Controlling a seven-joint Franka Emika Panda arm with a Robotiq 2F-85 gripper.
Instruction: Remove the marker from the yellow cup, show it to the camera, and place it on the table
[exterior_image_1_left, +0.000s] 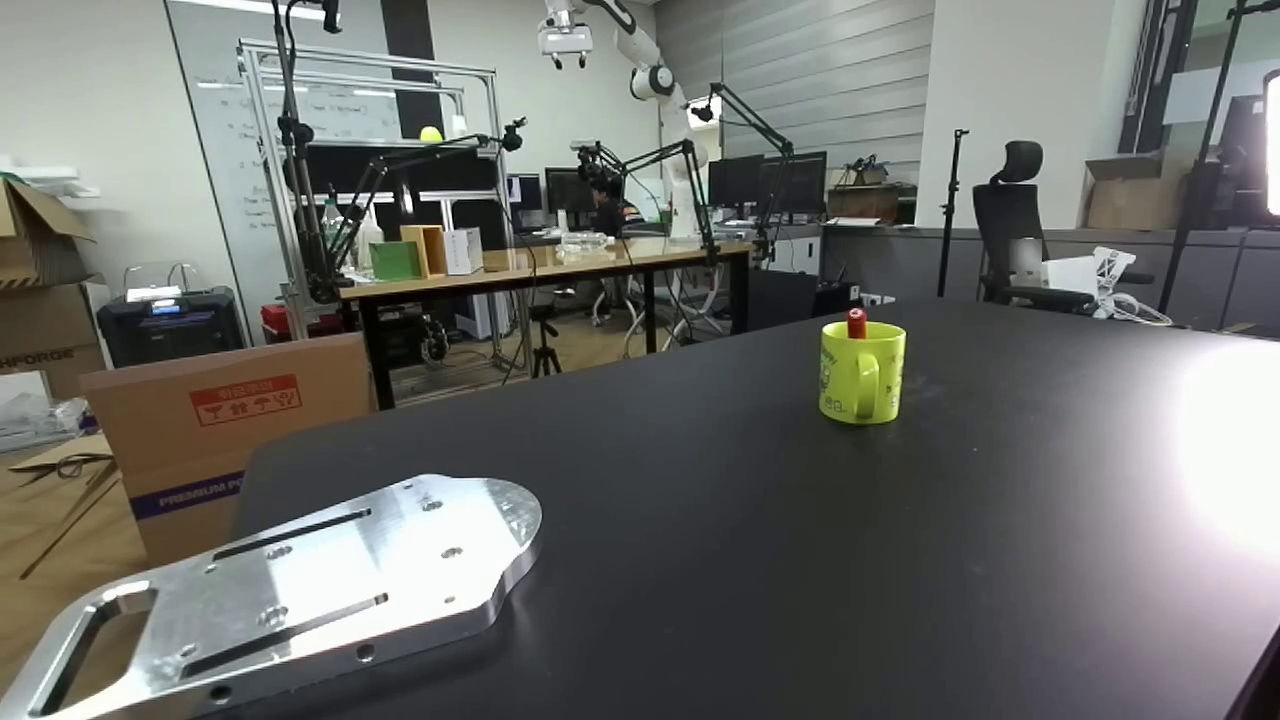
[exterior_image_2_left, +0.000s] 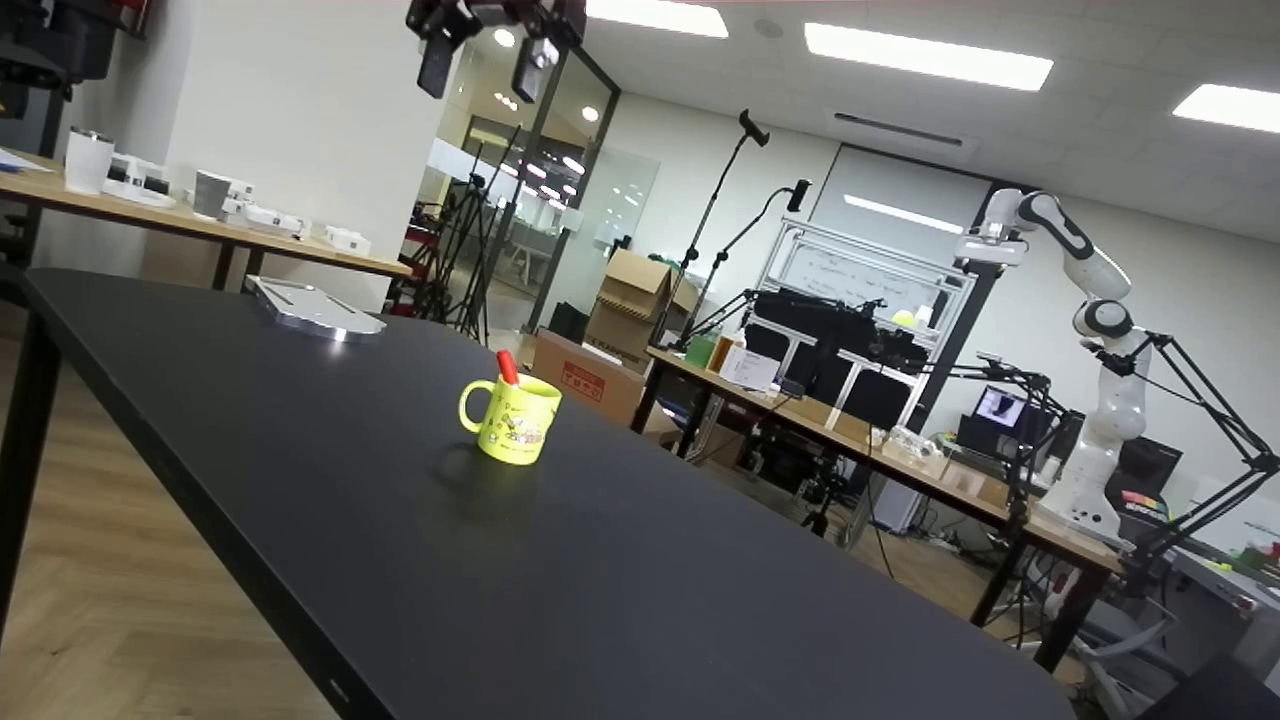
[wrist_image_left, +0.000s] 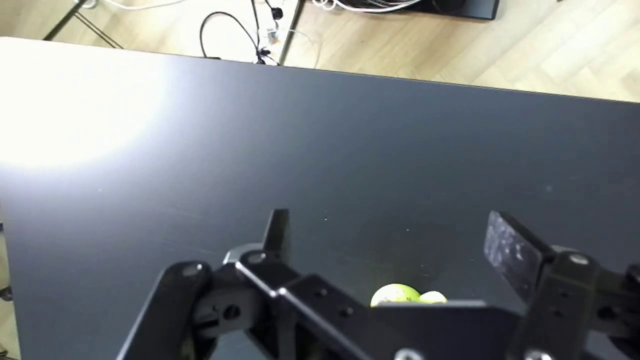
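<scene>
The yellow cup (exterior_image_1_left: 862, 385) stands upright on the black table (exterior_image_1_left: 760, 560); it also shows in an exterior view (exterior_image_2_left: 520, 420) with its handle to the left. The red marker (exterior_image_1_left: 857, 323) stands in the cup with its end above the rim, and it leans slightly in an exterior view (exterior_image_2_left: 507, 367). My gripper (exterior_image_2_left: 485, 75) is open and empty, high above the table. In the wrist view the gripper (wrist_image_left: 387, 225) has its fingers wide apart. Only part of the cup (wrist_image_left: 395, 293) shows there, behind the gripper body; the marker is hidden in that view.
A silver metal plate (exterior_image_1_left: 350, 580) lies at the table's edge, also seen in an exterior view (exterior_image_2_left: 315, 308). A cardboard box (exterior_image_1_left: 230, 430) stands beside the table. A wooden workbench (exterior_image_1_left: 560, 265) with equipment and another robot arm (exterior_image_2_left: 1105, 400) is in the background.
</scene>
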